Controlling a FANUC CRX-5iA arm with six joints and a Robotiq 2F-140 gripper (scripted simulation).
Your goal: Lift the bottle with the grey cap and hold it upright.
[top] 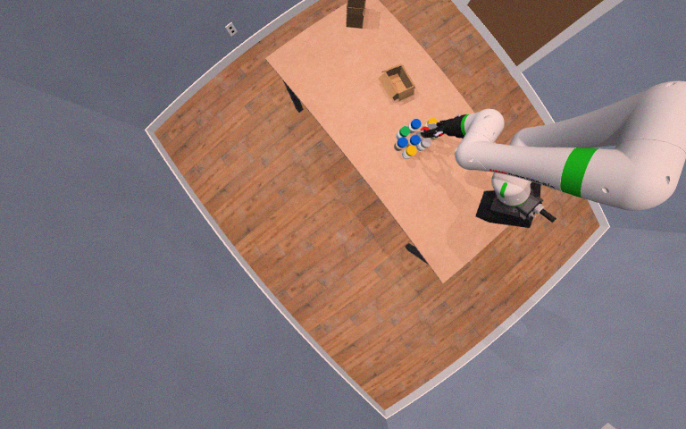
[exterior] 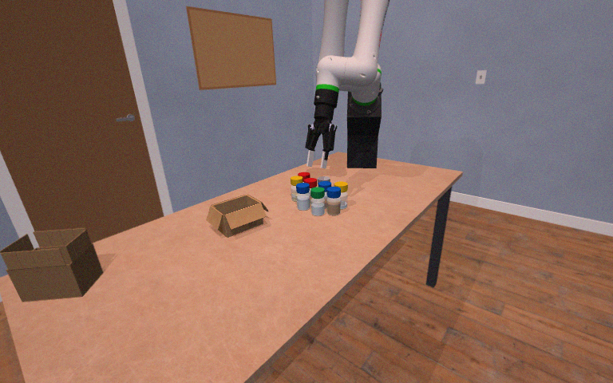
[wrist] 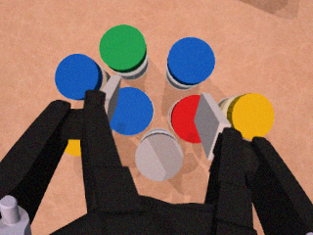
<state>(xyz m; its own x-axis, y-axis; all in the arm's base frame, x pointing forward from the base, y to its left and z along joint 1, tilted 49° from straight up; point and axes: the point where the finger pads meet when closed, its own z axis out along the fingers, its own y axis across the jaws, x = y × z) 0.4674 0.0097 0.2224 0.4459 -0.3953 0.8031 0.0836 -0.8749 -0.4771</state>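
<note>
The bottle with the grey cap stands at the far edge of a tight cluster of bottles on the table; it also shows in the overhead view and is mostly hidden behind other bottles in the side view. My gripper is open and empty. It points down and hangs above the cluster, clear of the caps, with the grey cap roughly between and below the fingers. Around the grey cap stand a blue-capped bottle, a red-capped one, a yellow-capped one, a green-capped one and two more blue-capped ones.
A small open cardboard box lies on the table left of the cluster. A larger box stands at the table's far left end. The arm's black base stands behind the bottles.
</note>
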